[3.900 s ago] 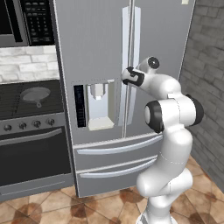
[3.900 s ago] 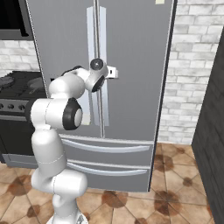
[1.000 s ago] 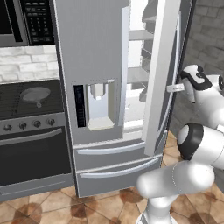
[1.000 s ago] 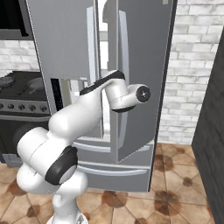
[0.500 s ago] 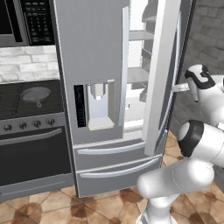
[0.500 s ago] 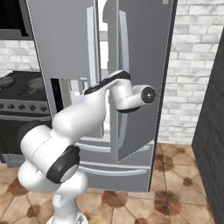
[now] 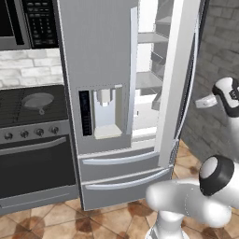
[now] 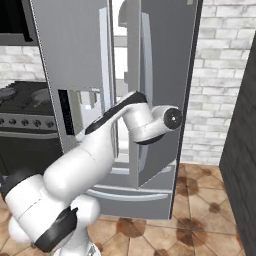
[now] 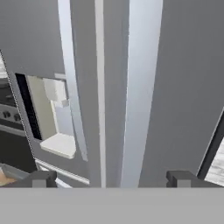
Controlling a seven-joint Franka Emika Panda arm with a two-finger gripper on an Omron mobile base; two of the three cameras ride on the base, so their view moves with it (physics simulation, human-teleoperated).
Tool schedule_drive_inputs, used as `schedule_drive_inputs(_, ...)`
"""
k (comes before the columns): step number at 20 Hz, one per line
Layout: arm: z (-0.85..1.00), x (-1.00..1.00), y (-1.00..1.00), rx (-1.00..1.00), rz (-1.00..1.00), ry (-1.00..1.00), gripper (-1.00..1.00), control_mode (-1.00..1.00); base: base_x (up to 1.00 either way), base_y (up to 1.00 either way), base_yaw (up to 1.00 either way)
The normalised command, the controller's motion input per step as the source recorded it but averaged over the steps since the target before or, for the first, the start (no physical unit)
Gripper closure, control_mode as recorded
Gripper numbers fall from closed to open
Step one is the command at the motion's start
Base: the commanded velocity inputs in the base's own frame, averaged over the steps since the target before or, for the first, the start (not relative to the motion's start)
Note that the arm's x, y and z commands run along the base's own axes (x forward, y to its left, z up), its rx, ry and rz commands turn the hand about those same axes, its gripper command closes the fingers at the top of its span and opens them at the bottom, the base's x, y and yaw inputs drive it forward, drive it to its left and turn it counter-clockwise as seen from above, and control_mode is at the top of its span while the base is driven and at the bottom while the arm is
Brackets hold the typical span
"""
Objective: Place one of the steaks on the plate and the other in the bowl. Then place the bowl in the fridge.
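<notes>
The fridge (image 7: pixel 98 56) stands straight ahead with its left door shut and its right door (image 7: pixel 179 70) swung partly out, white shelves (image 7: pixel 149 79) showing in the gap. My gripper (image 7: pixel 204 101) hangs to the right of that door's outer face, a short way off it, jaws open and holding nothing. In the hand view the gripper (image 9: pixel 111 179) faces the right door's long handle (image 9: pixel 133 87), with the dispenser (image 9: pixel 54 122) on the left door beyond. The steaks, the plate and the bowl are out of view.
A dark stove (image 7: pixel 32 107) with a frying pan (image 7: pixel 38 100) sits left of the fridge, its oven (image 7: pixel 32 163) below and a microwave (image 7: pixel 39 21) above. A brick wall (image 7: pixel 219 51) closes in on the right.
The fridge's right door, shut at first, now stands ajar. Over the last second my hand has let go of the handle and drawn back rightward, its jaws spread wide.
</notes>
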Motion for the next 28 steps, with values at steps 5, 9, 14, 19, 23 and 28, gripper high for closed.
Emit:
schedule_drive_inputs(5,0.48,-1.00,0.67,-0.19,-0.06,0.00,-1.00,-1.00,0.00,0.00,0.00)
schedule_drive_inputs(9,0.56,-0.76,1.00,-0.33,-0.15,0.08,-1.00,-1.00,0.00,0.00,0.00)
schedule_drive_inputs(14,0.15,-0.11,1.00,-0.47,-0.22,0.31,-1.00,-1.00,0.00,0.00,0.00)
schedule_drive_inputs(19,-0.28,0.57,0.74,-0.52,-0.16,0.29,-1.00,-1.00,0.00,0.00,0.00)
schedule_drive_inputs(23,-0.01,0.99,0.53,-0.18,0.00,0.07,-1.00,-1.00,0.00,0.00,0.00)
schedule_drive_inputs(28,0.00,0.86,0.12,-0.21,0.00,0.26,-1.00,-1.00,0.00,0.00,0.00)
